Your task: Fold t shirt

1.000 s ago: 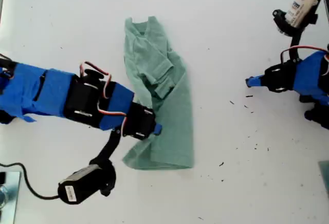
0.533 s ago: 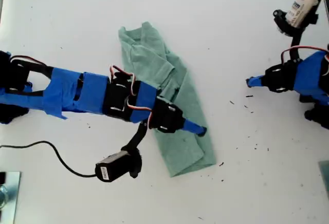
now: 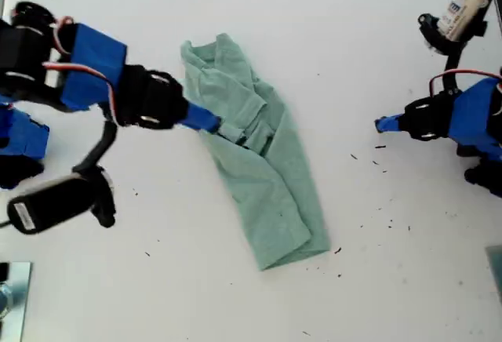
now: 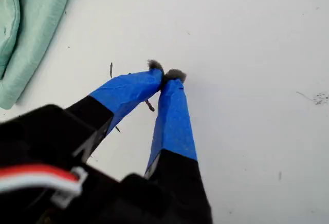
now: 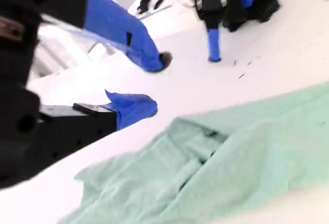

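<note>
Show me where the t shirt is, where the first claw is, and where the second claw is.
t shirt (image 3: 259, 173): exterior view, middle of the folded cloth.
my first claw (image 4: 166, 74): first wrist view, between the closed, fuzz-tipped fingertips.
my second claw (image 5: 157, 82): second wrist view, gap between the parted blue tips.

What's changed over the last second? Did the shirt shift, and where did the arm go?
My second gripper swept across the t shirt toward the exterior view's right, then pulled back toward that view's left and now sits open at the folded sleeve. The shirt's lower end swung toward that view's right, so it now lies diagonally. My first gripper stayed shut, parked off the cloth.
</note>
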Available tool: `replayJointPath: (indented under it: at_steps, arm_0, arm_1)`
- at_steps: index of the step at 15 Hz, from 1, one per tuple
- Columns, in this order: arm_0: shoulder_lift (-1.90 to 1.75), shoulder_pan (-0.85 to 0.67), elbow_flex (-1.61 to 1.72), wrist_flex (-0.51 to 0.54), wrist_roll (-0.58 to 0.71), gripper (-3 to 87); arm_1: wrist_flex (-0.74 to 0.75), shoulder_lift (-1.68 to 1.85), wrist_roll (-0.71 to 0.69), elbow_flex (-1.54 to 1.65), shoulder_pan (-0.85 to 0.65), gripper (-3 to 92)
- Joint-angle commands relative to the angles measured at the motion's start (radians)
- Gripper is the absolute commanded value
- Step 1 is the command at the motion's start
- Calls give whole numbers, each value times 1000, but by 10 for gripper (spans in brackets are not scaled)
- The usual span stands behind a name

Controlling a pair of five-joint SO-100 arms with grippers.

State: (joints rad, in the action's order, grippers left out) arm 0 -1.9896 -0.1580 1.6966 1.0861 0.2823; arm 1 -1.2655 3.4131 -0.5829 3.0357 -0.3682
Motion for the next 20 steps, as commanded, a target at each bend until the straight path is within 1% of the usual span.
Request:
replayJointPath:
  at_steps: [1,2,3,5,6,8,12,13,14,15,16,18,20]
  arm_0:
    - [-506,-57,621,-118,-84,-2]
    - [-661,-60,807,-146,-120,-2]
    - [-762,-54,951,-149,-169,-2]
    - [-931,-3,1167,-184,-267,-2]
    - [-1009,6,1255,-190,-291,-2]
    - [-1114,5,1319,-138,-314,-2]
    - [-1126,0,1342,-149,-316,-2]
    - [-1126,0,1310,-143,-316,-3]
    - [-1098,11,1229,-129,-319,-3]
    - [-1005,46,1103,-118,-339,-3]
    - [-859,100,939,-110,-357,-3]
    - [-468,212,525,-92,-348,-3]
    - [-43,258,120,-44,-262,-3]
  arm_1:
    - [-12,8,6,48,-2,26]
    - [-12,9,6,48,-2,26]
    - [-12,9,6,48,-3,26]
    - [-12,9,8,48,-3,26]
    - [-12,9,8,48,-5,26]
    - [-12,9,9,49,-5,26]
    - [-12,9,12,48,-2,26]
    - [-8,9,14,37,15,26]
    - [12,8,48,-5,75,26]
    - [0,-26,80,-109,135,26]
    - [-25,-132,104,-272,196,26]
    - [-71,-584,126,-693,331,26]
    - [-166,-1028,83,-1150,428,25]
